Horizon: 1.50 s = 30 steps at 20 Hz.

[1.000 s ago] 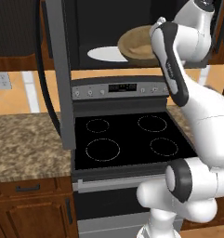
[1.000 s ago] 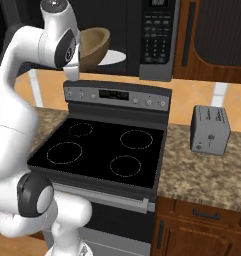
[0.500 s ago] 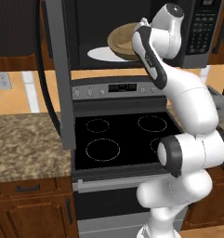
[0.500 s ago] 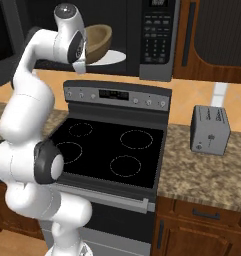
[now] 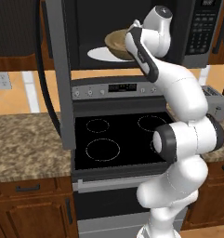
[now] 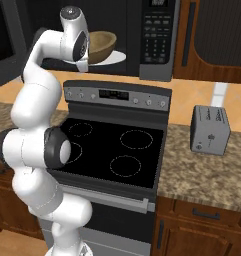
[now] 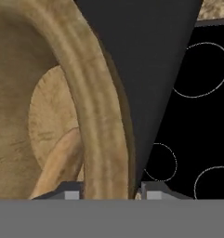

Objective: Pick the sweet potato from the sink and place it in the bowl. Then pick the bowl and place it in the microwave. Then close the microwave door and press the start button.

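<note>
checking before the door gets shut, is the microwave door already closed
No, the microwave door stands swung open to the left, with the bowl visible inside the cavity.

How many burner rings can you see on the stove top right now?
4 in the right base view: back left, back right, front right, and front left, partly hidden behind the arm. No others visible on the stove.

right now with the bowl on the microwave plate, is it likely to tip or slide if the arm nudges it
The bowl looks like rigid wood, so it shouldn't flex. Wide and shallow, it probably resists tipping, though the sweet potato inside could roll. It sits on the smooth white plate in the microwave, so a nudge from the gripper, straddling its rim, might slide it.
</note>
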{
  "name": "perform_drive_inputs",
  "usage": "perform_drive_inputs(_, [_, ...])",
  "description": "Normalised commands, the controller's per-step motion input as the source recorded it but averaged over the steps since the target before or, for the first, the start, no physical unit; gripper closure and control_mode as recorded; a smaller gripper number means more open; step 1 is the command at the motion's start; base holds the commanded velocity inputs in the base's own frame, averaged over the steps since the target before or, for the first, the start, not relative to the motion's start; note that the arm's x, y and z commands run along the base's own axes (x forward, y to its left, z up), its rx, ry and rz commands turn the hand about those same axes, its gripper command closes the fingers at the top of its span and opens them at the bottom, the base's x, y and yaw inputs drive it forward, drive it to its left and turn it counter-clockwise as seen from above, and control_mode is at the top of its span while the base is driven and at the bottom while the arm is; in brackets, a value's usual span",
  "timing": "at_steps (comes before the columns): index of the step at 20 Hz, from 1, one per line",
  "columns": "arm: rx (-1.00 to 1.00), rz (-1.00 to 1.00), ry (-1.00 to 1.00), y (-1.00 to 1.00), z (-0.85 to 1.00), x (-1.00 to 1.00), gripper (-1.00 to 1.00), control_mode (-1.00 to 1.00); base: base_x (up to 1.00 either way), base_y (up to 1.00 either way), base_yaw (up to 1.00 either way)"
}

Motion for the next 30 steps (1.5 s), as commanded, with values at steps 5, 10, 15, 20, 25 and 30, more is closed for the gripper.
perform_drive_inputs(5, [0.00, 0.00, -0.13, 0.21, -0.02, -0.69, -1.00, -1.00, 0.00, 0.00, 0.00])
perform_drive_inputs(10, [-0.04, 0.00, -0.21, 0.47, -0.28, -1.00, -1.00, -1.00, 0.00, 0.00, 0.00])
perform_drive_inputs(15, [0.00, -0.02, -0.13, 0.25, -0.09, -1.00, -1.00, -1.00, 0.00, 0.00, 0.00])
perform_drive_inputs(20, [0.12, 0.03, 0.05, 0.05, -0.33, -1.00, -1.00, -1.00, 0.00, 0.00, 0.00])
perform_drive_inputs(25, [0.10, 0.29, 0.19, 0.04, -0.61, -1.00, -1.00, -1.00, 0.00, 0.00, 0.00])
perform_drive_inputs(30, [0.00, 0.34, 0.21, 0.37, -0.38, -1.00, -1.00, -1.00, 0.00, 0.00, 0.00])
